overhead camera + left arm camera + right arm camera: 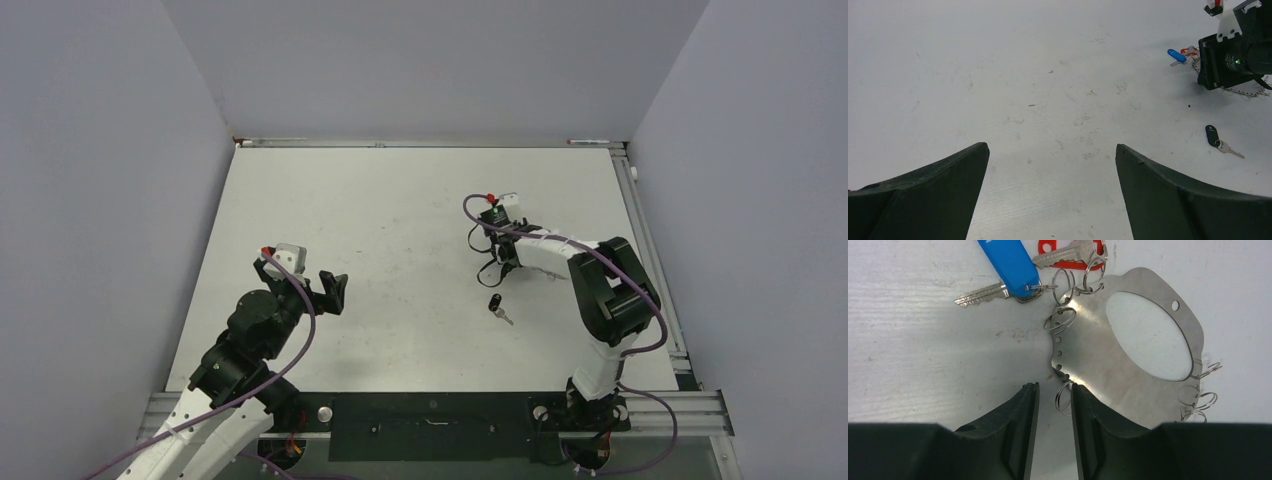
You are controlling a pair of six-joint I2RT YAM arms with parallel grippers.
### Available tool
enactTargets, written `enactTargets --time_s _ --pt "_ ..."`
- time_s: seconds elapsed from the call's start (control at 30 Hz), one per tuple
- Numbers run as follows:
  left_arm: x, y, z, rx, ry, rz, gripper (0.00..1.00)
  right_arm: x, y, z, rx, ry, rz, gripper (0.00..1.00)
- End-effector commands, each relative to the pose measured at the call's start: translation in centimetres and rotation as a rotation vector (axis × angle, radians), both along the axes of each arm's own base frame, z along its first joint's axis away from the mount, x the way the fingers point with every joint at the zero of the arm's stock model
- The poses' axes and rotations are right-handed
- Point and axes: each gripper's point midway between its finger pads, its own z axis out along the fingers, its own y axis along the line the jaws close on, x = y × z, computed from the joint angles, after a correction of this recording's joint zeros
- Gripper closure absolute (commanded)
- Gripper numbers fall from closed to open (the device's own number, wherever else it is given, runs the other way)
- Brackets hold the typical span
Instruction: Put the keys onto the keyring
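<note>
Flat white scuffed tabletop (380,220) w/ plain pale grey walls (420,60) closing it in behind, left & right. Silver aluminium rail frame (690,405) runs along tabletop's near & right edges. Soft even light.

No text can be read (any view).

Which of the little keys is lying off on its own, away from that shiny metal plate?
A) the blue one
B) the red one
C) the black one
C: the black key lies alone nearer the arms, while the blue key and the red key sit right beside the metal plate.
</note>
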Motion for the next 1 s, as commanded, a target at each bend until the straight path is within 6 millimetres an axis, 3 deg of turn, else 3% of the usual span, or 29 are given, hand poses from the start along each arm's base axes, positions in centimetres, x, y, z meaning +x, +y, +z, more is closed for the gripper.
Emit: enactTargets --time_s 0.0,0.47,0.63,0.97 --pt "0.1 -0.1 2.2 -0.033 -0.054 -0.006 0.04 1.1 -0.4 1.2 -0.065 -0.036 -0.016 0.69" --pt "0.1 -0.1 2.3 -0.036 -0.056 -0.007 0.04 1.1 -1.0 1.1 -0.161 -0.034 -0.029 0.83" --pt "0.0 -0.1 2.3 -0.037 -0.058 -0.007 0.04 1.2 -1.0 1.0 -0.170 -0.033 -0.026 0.94" --pt "0.0 0.0 2.3 -0.036 -0.057 -0.005 0.04 1.2 -0.2 2.0 -0.131 -0.067 -0.011 0.95"
